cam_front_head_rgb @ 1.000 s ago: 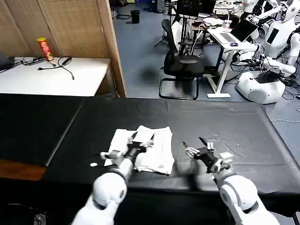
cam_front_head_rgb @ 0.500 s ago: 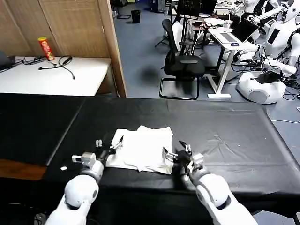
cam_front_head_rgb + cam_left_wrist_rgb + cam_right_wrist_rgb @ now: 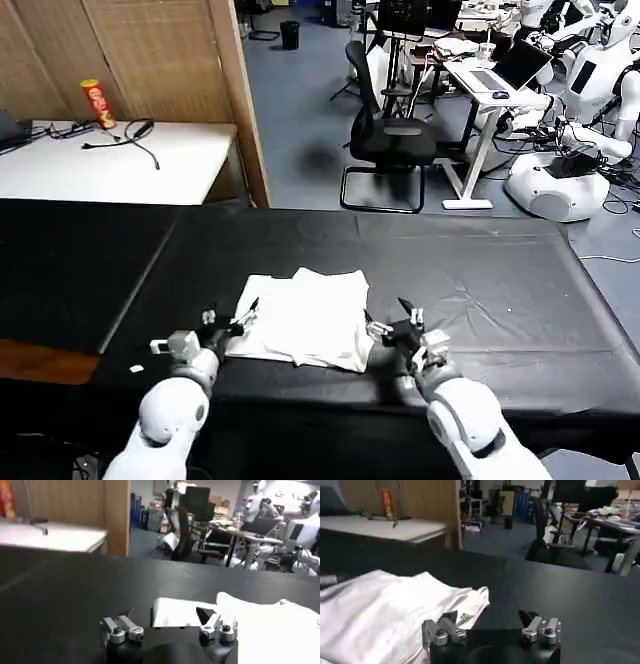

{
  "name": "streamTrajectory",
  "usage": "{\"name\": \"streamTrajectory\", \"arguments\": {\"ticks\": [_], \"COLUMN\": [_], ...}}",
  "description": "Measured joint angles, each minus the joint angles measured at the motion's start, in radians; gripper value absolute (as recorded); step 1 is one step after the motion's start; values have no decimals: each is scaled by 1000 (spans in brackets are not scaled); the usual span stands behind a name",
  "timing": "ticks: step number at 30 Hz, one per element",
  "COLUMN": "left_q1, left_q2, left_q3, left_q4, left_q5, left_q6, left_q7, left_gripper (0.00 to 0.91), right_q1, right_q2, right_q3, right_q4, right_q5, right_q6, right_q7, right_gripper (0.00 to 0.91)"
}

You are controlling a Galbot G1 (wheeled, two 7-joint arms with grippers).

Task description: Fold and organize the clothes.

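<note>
Head view: the folded T-shirt (image 3: 308, 318) is flanked on the black table (image 3: 500, 270) by the left gripper (image 3: 232, 322) and right gripper (image 3: 392, 322); both are spread, nothing held.

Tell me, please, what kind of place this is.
Probably a robotics lab or workshop set in an office. Other white robots stand in the back corner, near a desk with a laptop and a black office chair. In front, a white T-shirt lies on a long black-covered table.
</note>
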Motion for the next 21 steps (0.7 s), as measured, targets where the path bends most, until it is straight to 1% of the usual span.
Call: {"name": "streamTrajectory", "arguments": {"ticks": [1, 2, 4, 11, 14, 18, 21], "left_q1": [2, 2, 7, 29, 31, 27, 20], "left_q2": [-6, -11, -21, -36, -42, -36, -9], "left_q3": [-4, -9, -16, -32, -34, -35, -44], "left_q4": [0, 0, -1, -1, -8, -26, -46], "left_q5": [-26, -48, -87, -194, -207, -142, -62], "left_q6": [8, 15, 21, 28, 33, 30, 27], "left_q7": [-2, -3, -6, -8, -10, -9, -7], "left_gripper": [390, 127, 0, 0, 0, 0, 0], "right_q1": [-2, -4, -7, -12, -13, -17, -17], "right_q2": [0, -1, -1, 3, 7, 10, 6], "right_q3": [5, 9, 13, 19, 21, 31, 44], "right_q4": [8, 14, 25, 37, 36, 36, 36], "right_q5": [2, 3, 3, 0, -4, -5, -5], "right_q6": [2, 3, 7, 20, 29, 32, 33], "right_q7": [0, -1, -2, -16, -19, -20, -20], "right_gripper": [878, 878, 878, 878, 878, 878, 878]}}
